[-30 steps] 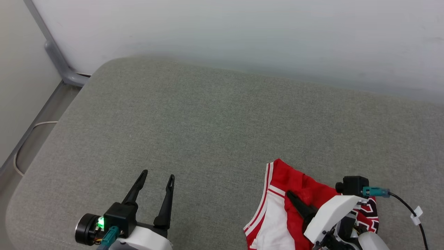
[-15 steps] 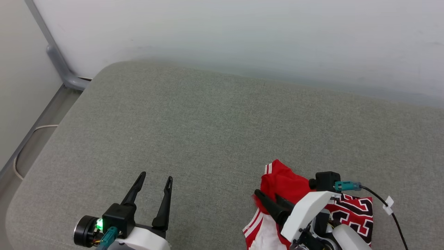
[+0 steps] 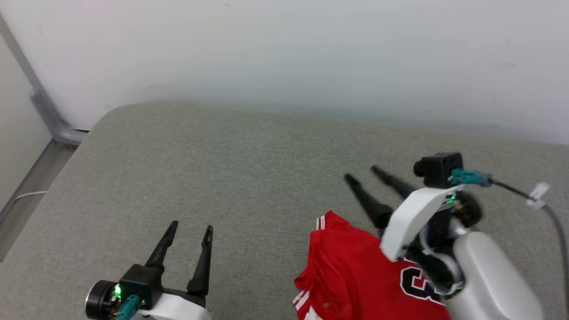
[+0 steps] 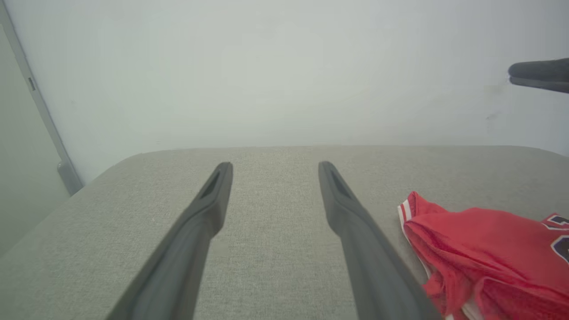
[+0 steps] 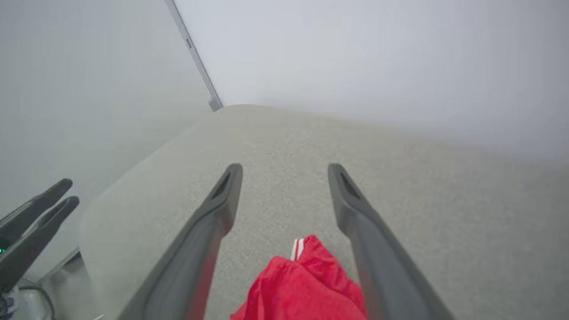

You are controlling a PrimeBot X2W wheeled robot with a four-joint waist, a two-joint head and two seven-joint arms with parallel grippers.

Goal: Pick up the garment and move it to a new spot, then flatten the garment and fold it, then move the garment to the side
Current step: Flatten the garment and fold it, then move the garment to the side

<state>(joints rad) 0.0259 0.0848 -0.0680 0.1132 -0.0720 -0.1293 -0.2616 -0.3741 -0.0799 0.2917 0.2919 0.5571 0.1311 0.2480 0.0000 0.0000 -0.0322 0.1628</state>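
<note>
- right, the garment (image 3: pixel 351 271) lies as a crumpled red heap on the grey cushion (image 3: pixel 249 169), front right in my head view and partly under the right arm.
- a red-white striped trim edge shows at the heap's far tip, and more stripes show at its near left hem.
- writing: next to the right wrist i see part of a black, white-outlined character. it is cut off by the arm and i cannot read a whole word or number.
- the right gripper (image 3: pixel 362 173) hangs above and just beyond the heap with its fingers spread apart and nothing between them. in my left wrist view one of its fingers sits high against the wall (image 3: pixel 284 53), clear of the cloth.
- the left gripper (image 3: pixel 191 226) sits at the front left over bare cushion, well apart from the garment, with its fingers also spread and empty.
- edges: the cushion's far edge runs along the wall and its left corner is rounded. a grey rail (image 3: pixel 44 111) stands just past that corner, and a pale cable (image 3: pixel 26 195) lies on the floor beside it.
- open room: bare grey fabric stretches left of the heap and beyond it up to the wall.
- a black cable with a white tag (image 3: pixel 538 191) trails from the right wrist.
</note>
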